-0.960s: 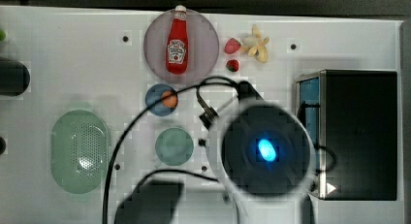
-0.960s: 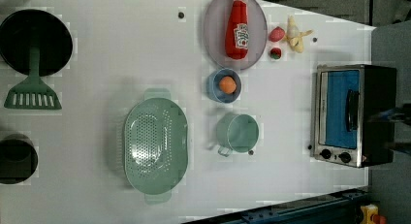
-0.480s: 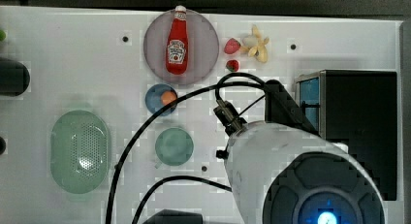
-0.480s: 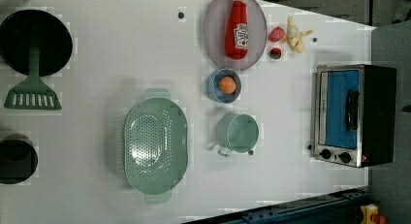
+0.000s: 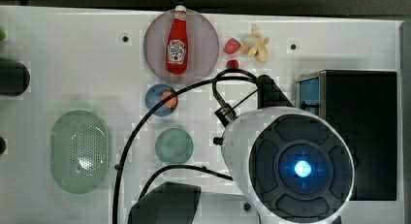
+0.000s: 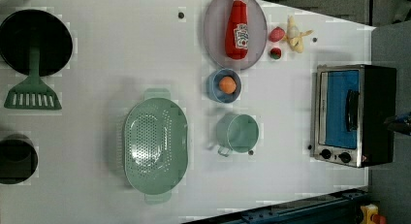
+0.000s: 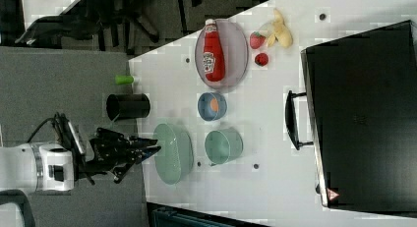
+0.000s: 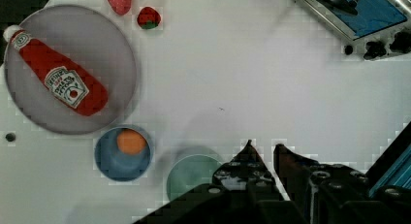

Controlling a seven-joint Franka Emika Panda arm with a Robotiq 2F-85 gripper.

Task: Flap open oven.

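The small boxy toaster oven (image 6: 353, 115) with black top, silver front frame and blue-tinted glass door stands at the left view's right end of the white bench (image 6: 121, 49), its door shut and its dark bar handle (image 6: 351, 110) untouched. The black end effector (image 8: 262, 151) hangs above the bench well apart from the oven, its fingers drawn narrow with a slim gap, holding nothing. Beneath it sits a mint-green cup (image 6: 237, 133), beside a blue bowl (image 6: 223, 86) holding an orange ball
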